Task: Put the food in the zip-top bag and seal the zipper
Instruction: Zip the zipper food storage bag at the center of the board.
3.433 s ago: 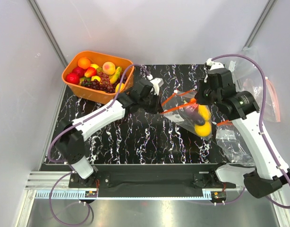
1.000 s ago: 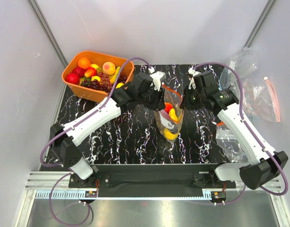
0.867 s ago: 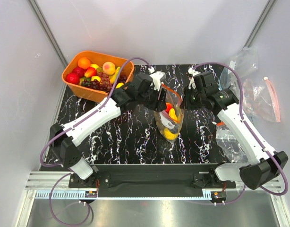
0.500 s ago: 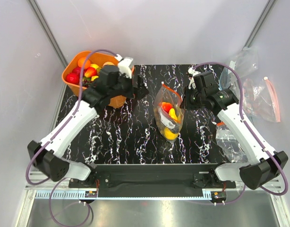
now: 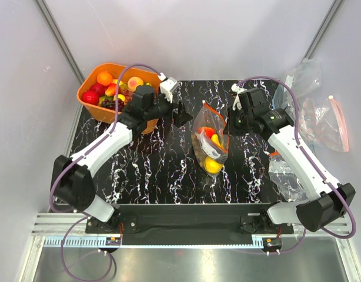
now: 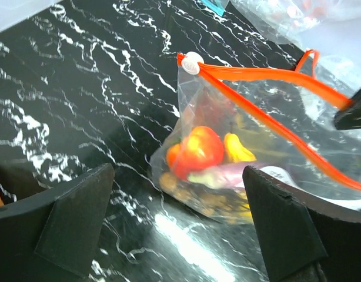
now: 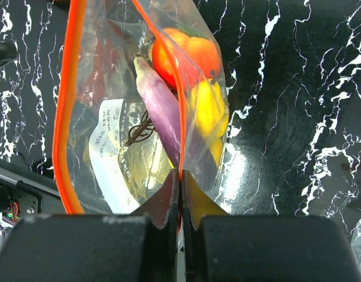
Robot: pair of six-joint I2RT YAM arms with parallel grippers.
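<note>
No text can be read. Dark print is seen on a white label (image 7: 110, 158) on the bag (image 7: 110, 64), below the zipper (image 7: 72, 88), but it is blurred past reading.

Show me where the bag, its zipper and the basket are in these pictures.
bag (image 5: 209, 141), top view, on the middle of its clear front.
zipper (image 6: 251, 71), left wrist view, on the upper run of the orange-red strip.
basket (image 5: 102, 112), top view, on its orange near wall.
</note>
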